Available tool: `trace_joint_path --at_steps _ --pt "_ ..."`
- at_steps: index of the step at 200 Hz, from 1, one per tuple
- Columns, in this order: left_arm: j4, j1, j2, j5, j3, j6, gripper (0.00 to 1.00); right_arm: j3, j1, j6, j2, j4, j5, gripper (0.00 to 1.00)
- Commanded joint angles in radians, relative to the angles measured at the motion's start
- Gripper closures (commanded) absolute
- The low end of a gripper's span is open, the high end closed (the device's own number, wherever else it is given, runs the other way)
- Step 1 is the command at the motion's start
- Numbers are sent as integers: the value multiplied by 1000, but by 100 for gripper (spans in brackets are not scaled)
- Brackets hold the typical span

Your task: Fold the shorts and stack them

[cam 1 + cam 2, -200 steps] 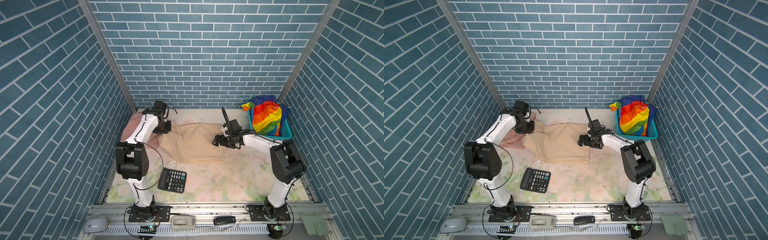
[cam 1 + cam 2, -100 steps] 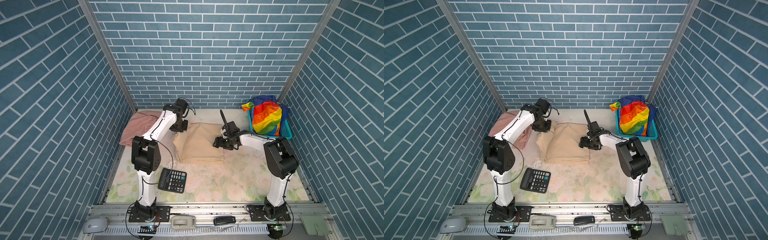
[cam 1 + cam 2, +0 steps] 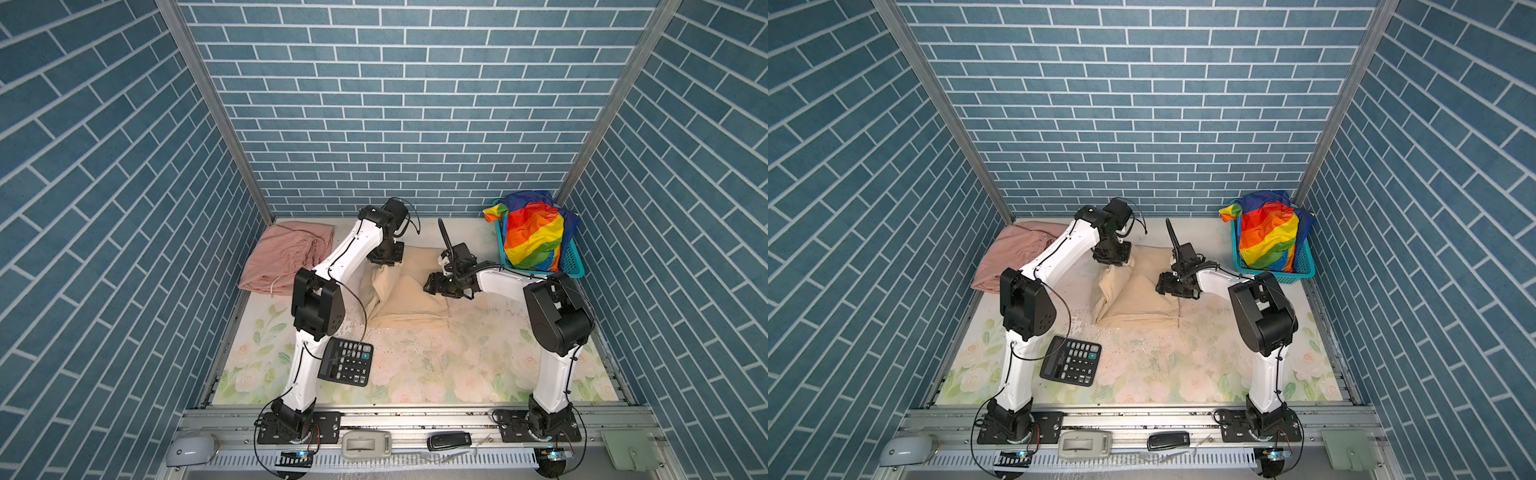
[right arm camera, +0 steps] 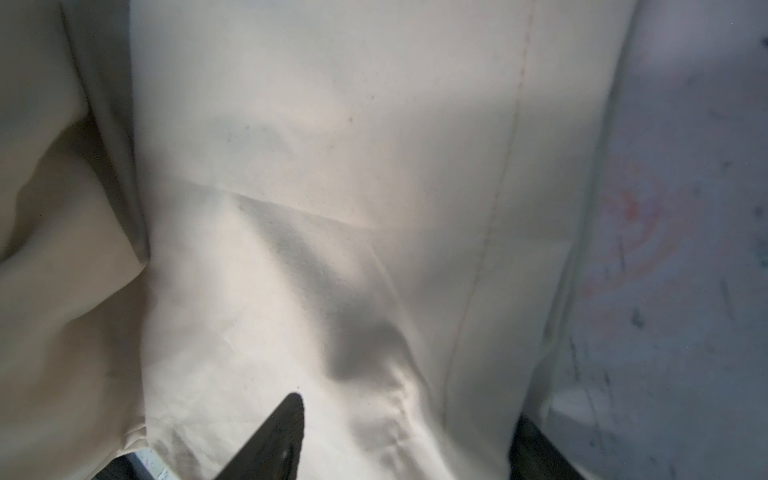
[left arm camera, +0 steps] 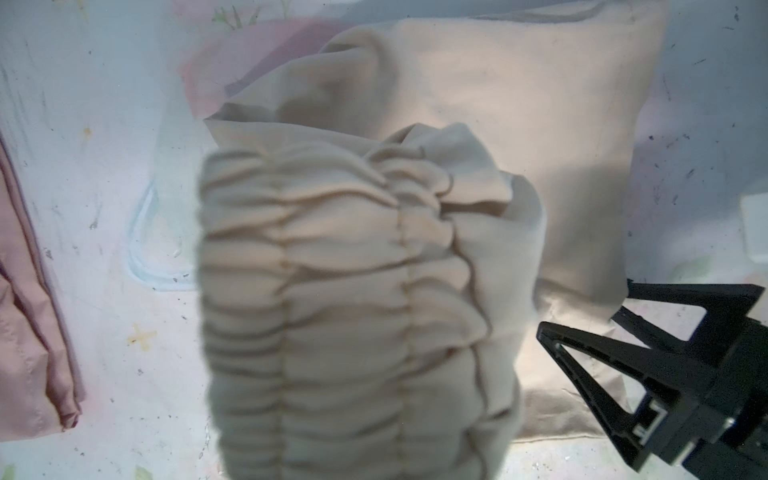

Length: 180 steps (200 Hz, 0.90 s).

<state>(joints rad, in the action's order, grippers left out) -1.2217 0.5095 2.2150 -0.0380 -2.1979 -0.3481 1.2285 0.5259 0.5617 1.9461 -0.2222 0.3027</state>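
The beige shorts lie mid-table, partly folded. My left gripper is shut on their gathered waistband, holding it raised over the rest of the cloth; the band hides its fingers in the left wrist view. My right gripper rests on the beige cloth with its jaws apart and a ridge of cloth between them. The folded salmon-pink shorts lie at the far left. The rainbow-striped shorts are bunched in the basket.
A teal mesh basket stands at the back right. A black calculator lies by the left arm's base. Brick walls close in the floral table mat on three sides.
My left gripper has carried the beige waistband from the far left rightward over the shorts, uncovering the pink shorts. My right gripper stayed on the cloth and its jaws have narrowed.
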Motion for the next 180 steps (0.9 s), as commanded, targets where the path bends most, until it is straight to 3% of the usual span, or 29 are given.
trace_joint_path --at_steps 1,42,150,163,180 --pt "-32 28 37 -12 -49 -29 100 -27 13 35 36 6 23 31" --pt "-15 52 74 -23 -79 -53 100 -49 14 44 36 26 32 32" --pt "156 63 137 -51 8 -112 98 -98 16 55 30 52 45 33" --pt "166 63 147 -57 14 -117 88 -100 15 55 27 52 48 33" --pt "193 63 147 -81 31 -123 83 -106 13 54 11 45 52 32"
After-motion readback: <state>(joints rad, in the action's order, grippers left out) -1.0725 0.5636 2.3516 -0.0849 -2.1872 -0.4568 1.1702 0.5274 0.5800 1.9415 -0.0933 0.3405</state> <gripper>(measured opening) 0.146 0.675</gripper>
